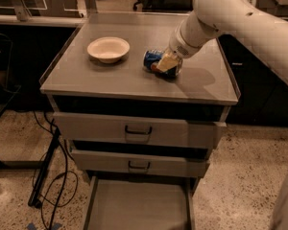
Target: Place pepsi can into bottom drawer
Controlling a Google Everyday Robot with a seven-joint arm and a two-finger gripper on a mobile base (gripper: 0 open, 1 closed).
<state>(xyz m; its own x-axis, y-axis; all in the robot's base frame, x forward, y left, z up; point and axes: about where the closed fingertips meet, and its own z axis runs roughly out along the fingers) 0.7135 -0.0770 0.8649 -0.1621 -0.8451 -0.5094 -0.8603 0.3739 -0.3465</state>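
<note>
On cabinet top [110, 83], right of bowl [108, 49], jaws clamped on lying pepsi can [150, 59].

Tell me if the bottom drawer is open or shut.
Open: the bottom drawer is pulled out, its floor showing. The gripper is at the can on the cabinet top.

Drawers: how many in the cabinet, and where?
3, stacked: top drawer and middle drawer with handles facing out, bottom drawer pulled out near the floor. The gripper is at the pepsi can on the cabinet top.
</note>
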